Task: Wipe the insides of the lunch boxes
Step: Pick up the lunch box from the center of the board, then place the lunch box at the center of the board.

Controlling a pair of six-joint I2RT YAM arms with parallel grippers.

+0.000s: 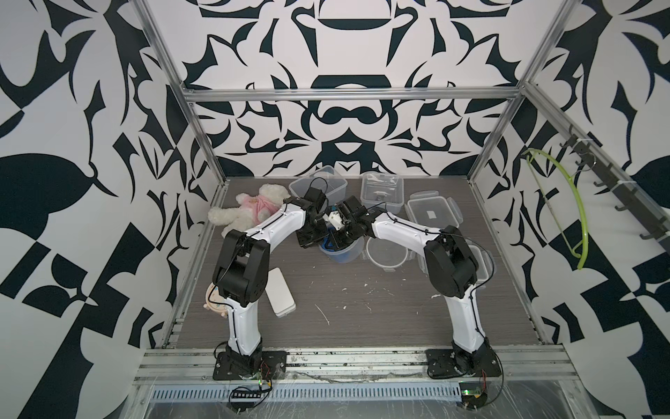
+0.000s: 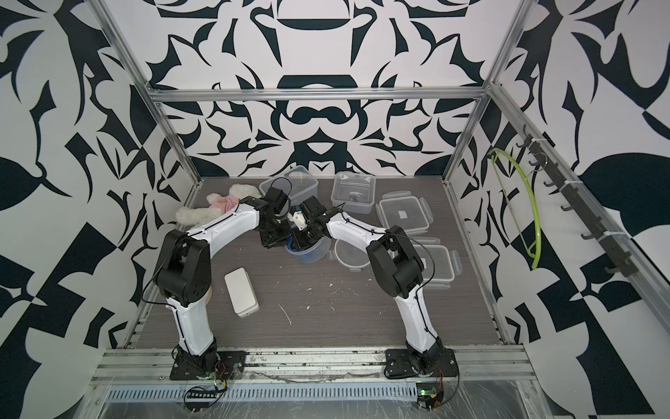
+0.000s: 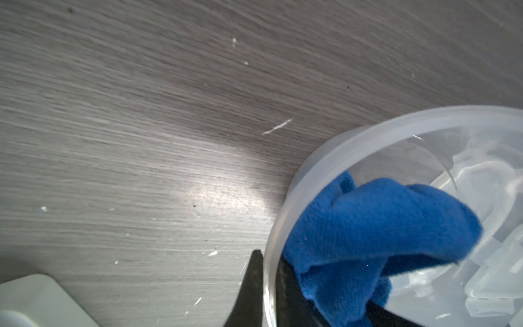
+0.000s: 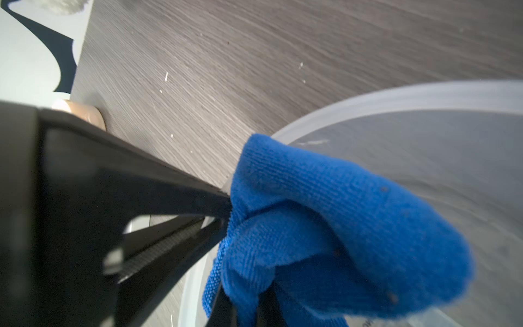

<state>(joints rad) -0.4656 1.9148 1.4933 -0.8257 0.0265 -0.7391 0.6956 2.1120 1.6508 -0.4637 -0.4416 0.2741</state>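
Observation:
The round clear lunch box (image 1: 348, 253) (image 2: 316, 251) stands mid-table, tilted, between the two arms. My left gripper (image 3: 268, 264) is shut on its rim (image 3: 311, 158), one finger outside the wall and one inside. My right gripper (image 4: 246, 300) reaches into the same box, whose rim (image 4: 396, 96) arcs across the right wrist view. It is shut on a blue cloth (image 4: 353, 226) (image 3: 382, 226) bunched against the inner wall. Two rectangular lunch boxes (image 1: 319, 185) (image 1: 382, 192) stand open at the back.
Loose lids lie on the right: a rectangular one (image 1: 433, 214), a round one (image 1: 384, 252) and another (image 1: 480, 261) partly behind the right arm. A teddy bear (image 1: 250, 210) lies back left, with a flat white case (image 1: 279, 292) front left. A green hanger (image 1: 565, 206) hangs on the right wall.

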